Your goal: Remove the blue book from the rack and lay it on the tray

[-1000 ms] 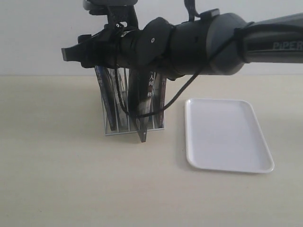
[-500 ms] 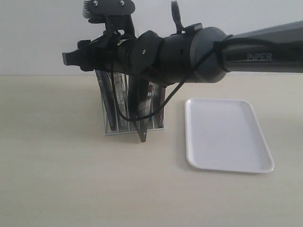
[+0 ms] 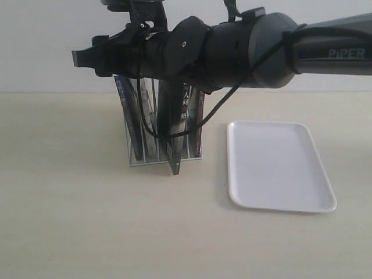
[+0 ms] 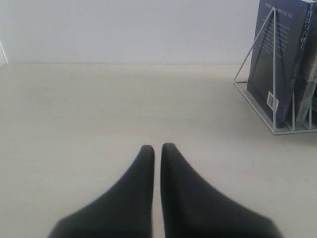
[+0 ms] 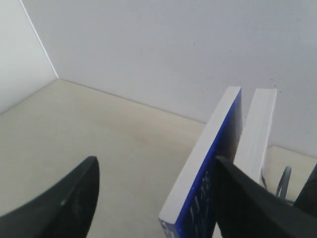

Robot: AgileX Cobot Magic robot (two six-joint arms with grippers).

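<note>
Since half a second ago, your right arm has risen slightly, and its gripper has edged toward nine o'clock, past the rack's top.

Your left gripper, seen only from its own wrist, sits low over the beige tabletop. Its fingers are together with a hairline gap between them, and nothing is held.

The white wire rack stands upright left of centre. The blue book leans in its leftmost slot, with more books filling the slots toward three o'clock.

From the right wrist, the gripper has its black fingers spread wide. The blue book has its top edge between them, close against one finger. You cannot tell whether they touch.

The white tray lies flat at four o'clock from the rack, near it but apart.
</note>
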